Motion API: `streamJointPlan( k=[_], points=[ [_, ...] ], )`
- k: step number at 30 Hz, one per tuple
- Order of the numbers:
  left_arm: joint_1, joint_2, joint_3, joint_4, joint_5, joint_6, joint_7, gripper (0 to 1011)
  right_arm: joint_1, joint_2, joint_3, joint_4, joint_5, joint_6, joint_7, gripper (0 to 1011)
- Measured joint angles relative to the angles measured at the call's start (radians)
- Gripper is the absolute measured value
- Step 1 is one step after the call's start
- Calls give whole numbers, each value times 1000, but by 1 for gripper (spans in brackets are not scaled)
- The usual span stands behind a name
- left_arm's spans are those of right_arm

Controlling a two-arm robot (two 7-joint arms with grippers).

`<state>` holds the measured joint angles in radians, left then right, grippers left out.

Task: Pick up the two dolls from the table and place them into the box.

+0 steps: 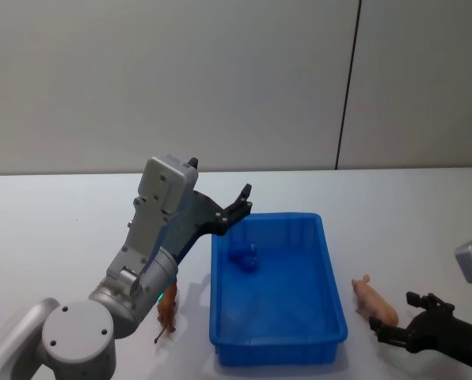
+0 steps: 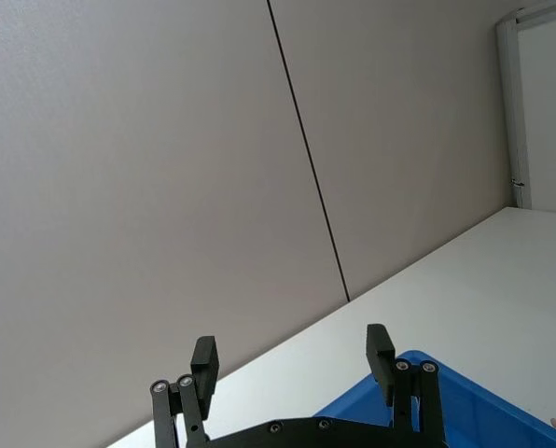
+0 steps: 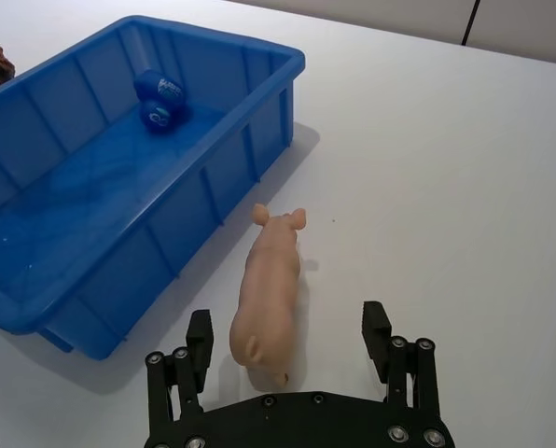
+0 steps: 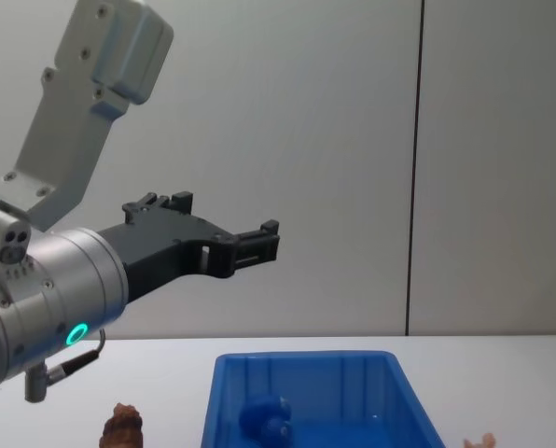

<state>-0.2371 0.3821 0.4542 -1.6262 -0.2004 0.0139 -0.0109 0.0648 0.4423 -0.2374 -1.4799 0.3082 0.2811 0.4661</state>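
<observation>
Right gripper (image 3: 288,317) is sitting low over the tabletop (image 1: 62,222) at the robot's near right. Its jaws are spread wide and gripping nothing.

Pink pig toy (image 3: 269,280) is lying on the tabletop near the box's right long wall, not touching it. Its long axis is running straight out from the right gripper, roughly along that wall. Its near end is lying between the jaws, off-centre and touching neither. The far end, with two small nubs, is pointing away from the gripper. That end is the head.

Brown doll (image 1: 167,313) is stretched out along the tabletop, tail toward the robot. It is just beside the box's left long wall, toward the front corner. The left arm is partly covering it in the head view. It is well apart from both sets of jaws.

Box (image 1: 279,352) is sitting in front of the robot, long axis running away from it.

Blue doll (image 1: 242,258) is lying on the box floor in the far left part, close to the left wall. It is showing as two rounded lobes; cannot tell which way it is pointing.

Left gripper (image 2: 292,343) is hanging high over the box's far left corner. Its jaws are wide and empty, aiming out toward the grey wall (image 1: 220,79). The blue doll is lying below them, well apart.
</observation>
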Motion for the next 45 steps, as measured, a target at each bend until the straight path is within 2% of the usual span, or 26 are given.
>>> streamJointPlan(
  k=[9, 12, 14, 15, 17, 22, 28, 45],
  points=[
    [0, 0, 0, 0, 0, 0, 0, 1004, 15, -8, -9, 23, -14, 17, 14, 813],
    [0, 0, 0, 0, 0, 0, 0, 1004, 20, -10, -11, 29, -17, 22, 16, 693],
    [0, 0, 0, 0, 0, 0, 0, 1004, 22, -11, -12, 31, -19, 23, 17, 652],
    [0, 0, 0, 0, 0, 0, 0, 1004, 23, -11, -13, 33, -19, 24, 17, 592],
    [0, 0, 0, 0, 0, 0, 0, 1004, 26, -12, -13, 35, -21, 25, 17, 555],
    [0, 0, 0, 0, 0, 0, 0, 1004, 31, -13, -14, 36, -22, 25, 17, 387],
    [0, 0, 0, 0, 0, 0, 0, 1004, 34, -13, -13, 29, -21, 11, 14, 381],
    [0, 0, 0, 0, 0, 0, 0, 1004, 64, -24, -2, -48, 1, -91, -27, 380]
  ],
)
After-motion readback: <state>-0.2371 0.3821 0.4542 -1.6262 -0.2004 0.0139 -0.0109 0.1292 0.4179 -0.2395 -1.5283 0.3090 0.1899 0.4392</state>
